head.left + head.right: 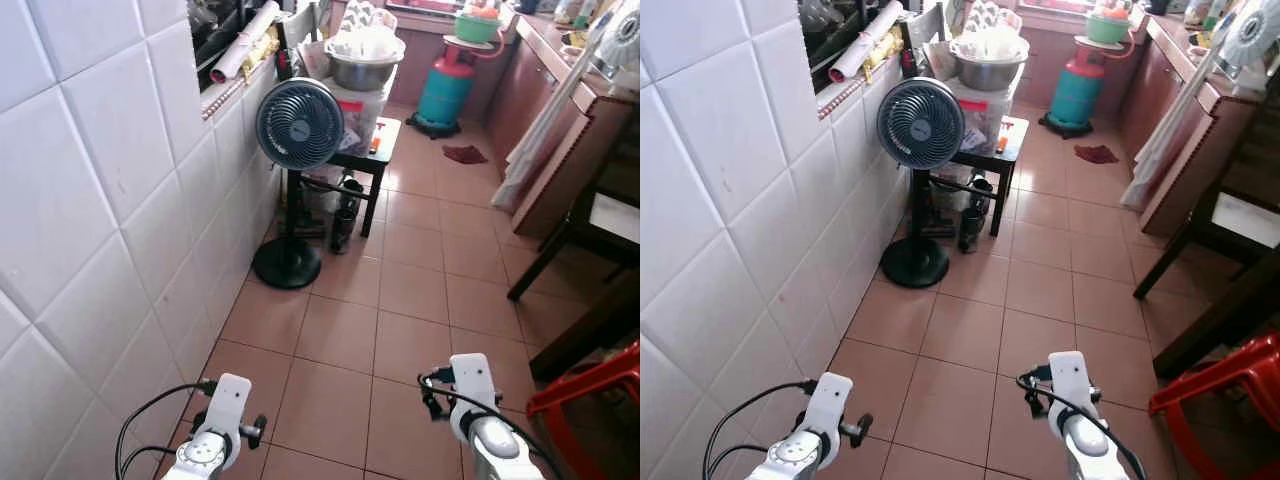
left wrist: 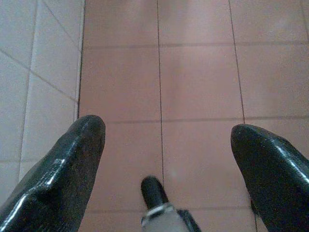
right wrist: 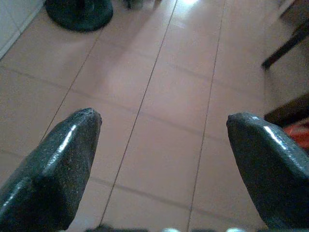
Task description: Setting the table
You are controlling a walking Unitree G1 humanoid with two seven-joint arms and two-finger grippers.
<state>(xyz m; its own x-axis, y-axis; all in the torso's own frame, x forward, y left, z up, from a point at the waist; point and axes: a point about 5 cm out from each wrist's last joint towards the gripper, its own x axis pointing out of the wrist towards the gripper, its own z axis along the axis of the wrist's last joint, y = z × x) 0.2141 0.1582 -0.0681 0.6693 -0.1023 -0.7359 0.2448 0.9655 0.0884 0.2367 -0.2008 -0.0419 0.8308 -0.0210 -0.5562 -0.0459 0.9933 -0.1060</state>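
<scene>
Left wrist view gives me my left gripper (image 2: 164,140) spread wide and empty over terracotta floor tiles (image 1: 400,290); my right gripper (image 3: 161,130) is likewise. Ahead, a black pedestal fan (image 1: 299,125) stands by the white tiled wall (image 1: 100,200), beside a dark stool (image 1: 365,165) bearing a steel bowl (image 1: 362,68). A teal gas cylinder (image 1: 445,88) stands beyond.

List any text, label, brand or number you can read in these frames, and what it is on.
No text is readable.
Fan: its centre badge is too small to read.
Plastic tub: it carries a red label, too blurred to read.
Gas cylinder: no markings can be made out.
</scene>
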